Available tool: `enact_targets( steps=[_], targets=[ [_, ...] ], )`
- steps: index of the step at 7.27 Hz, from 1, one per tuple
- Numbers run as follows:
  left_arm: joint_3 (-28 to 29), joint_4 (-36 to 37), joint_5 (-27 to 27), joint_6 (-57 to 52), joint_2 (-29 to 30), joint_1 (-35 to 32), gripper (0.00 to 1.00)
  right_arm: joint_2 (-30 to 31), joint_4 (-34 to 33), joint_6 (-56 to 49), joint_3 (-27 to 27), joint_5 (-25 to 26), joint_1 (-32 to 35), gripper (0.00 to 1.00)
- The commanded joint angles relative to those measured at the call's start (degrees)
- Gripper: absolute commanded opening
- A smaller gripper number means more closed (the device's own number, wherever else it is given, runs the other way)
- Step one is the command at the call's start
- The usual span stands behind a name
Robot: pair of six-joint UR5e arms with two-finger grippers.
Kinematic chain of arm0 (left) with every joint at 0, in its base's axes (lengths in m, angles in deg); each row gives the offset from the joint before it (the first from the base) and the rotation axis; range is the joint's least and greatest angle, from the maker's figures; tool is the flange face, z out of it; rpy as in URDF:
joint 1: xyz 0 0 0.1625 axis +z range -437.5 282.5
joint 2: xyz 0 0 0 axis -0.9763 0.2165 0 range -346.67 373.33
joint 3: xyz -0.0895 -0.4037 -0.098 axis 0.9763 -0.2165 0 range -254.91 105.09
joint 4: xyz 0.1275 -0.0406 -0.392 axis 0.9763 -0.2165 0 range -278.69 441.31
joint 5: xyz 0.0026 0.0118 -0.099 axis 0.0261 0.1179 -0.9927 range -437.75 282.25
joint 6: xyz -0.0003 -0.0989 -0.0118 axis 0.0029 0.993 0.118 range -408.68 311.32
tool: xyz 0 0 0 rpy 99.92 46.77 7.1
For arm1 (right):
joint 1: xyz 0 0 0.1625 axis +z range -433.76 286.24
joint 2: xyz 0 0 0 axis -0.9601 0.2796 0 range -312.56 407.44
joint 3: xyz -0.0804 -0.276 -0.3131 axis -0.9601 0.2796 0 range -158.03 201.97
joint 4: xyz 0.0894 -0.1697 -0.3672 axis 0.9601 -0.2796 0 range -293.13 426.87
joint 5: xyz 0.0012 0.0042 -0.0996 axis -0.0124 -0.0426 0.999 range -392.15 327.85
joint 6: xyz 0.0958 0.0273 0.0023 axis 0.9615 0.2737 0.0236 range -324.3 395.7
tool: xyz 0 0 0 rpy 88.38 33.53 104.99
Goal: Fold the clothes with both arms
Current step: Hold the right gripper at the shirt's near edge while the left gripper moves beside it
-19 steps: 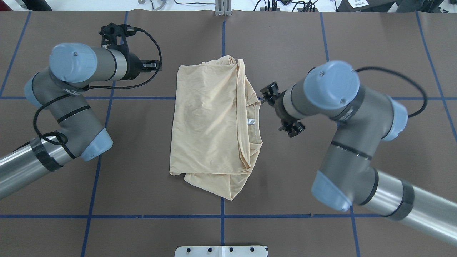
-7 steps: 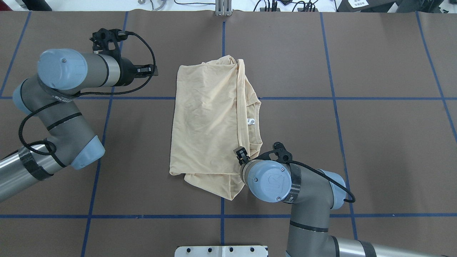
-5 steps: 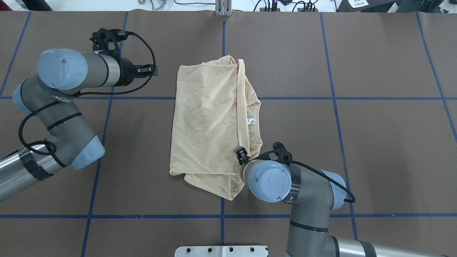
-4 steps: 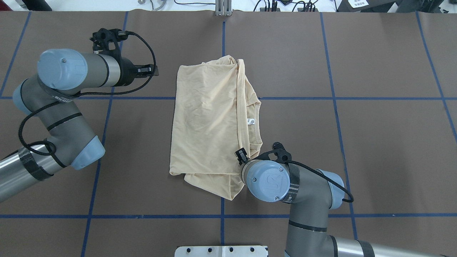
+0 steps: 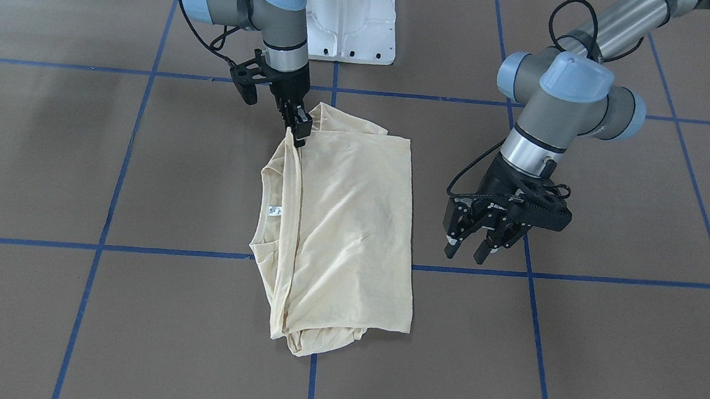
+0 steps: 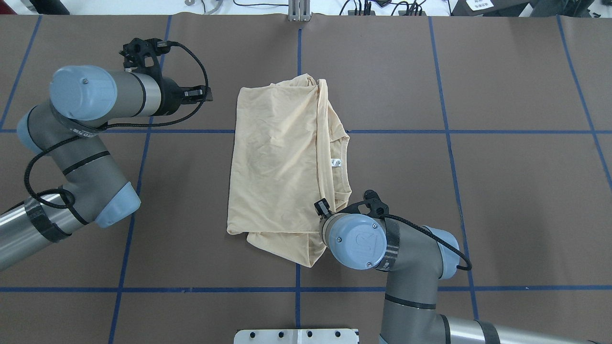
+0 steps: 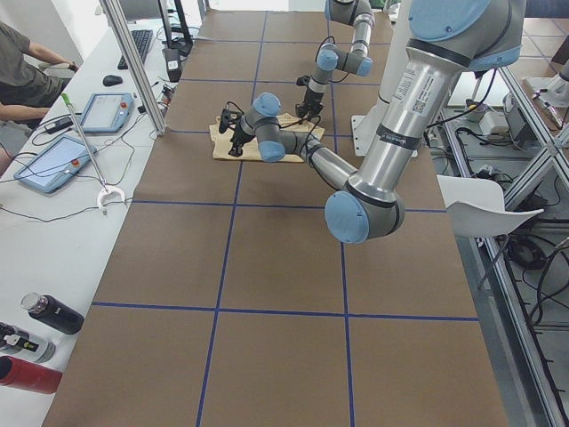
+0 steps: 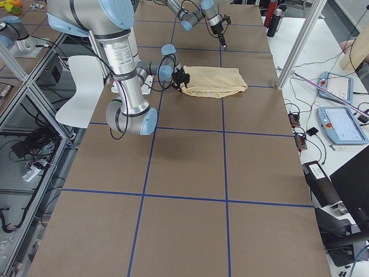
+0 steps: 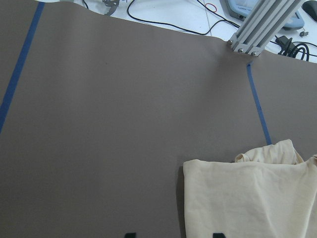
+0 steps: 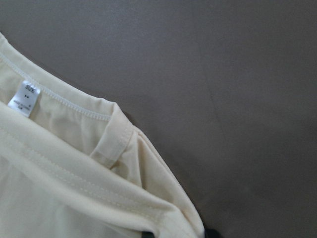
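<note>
Counts: one pale cream-yellow long-sleeved thin T-shirt (image 6: 277,162), folded; two grey jointed robot arms, left arm (image 6: 91,95) and right arm (image 6: 411,267); two black two-finger grippers.

The shirt lies mid-table in the overhead view, its long axis running top to bottom of the frame. Its ribbed neck and one small white neck label (image 6: 336,163) face frame right, and the straight folded edge is on frame left.

The right gripper (image 5: 298,134) sits at the shirt's lower right corner in the overhead view. Its fingers are part open and closing on the cloth's edge, not yet pinching it.

The left gripper (image 5: 464,254) is at the upper left of the overhead frame, beside the shirt and not touching it. Its fingers are part open and hold nothing, above the brown table (image 6: 502,191).

Brown surface with blue tape lines (image 6: 449,131) shows on every side of the shirt, widest at frame right. One white pedestal base (image 5: 346,16) is at the front-facing view's top, near the shirt's end.
</note>
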Motion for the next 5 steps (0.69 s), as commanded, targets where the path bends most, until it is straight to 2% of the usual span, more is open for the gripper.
enact_targets(
  steps=[1, 4, 5],
  targets=[
    [-0.3, 0.0, 0.0, 0.1, 0.0, 0.0, 0.6, 0.0, 0.0, -0.2, -0.6, 0.0, 0.0, 0.0],
    [-0.8, 0.0, -0.1, 0.2, -1.1, 0.1, 0.6, 0.0, -0.1, -0.1, -1.6, -0.4, 0.2, 0.0],
    [-1.7, -0.3, -0.3, 6.6, -1.5, 1.0, 0.61, 0.6, -0.8, -0.1, -3.7, -0.5, 0.2, 0.0]
  ],
)
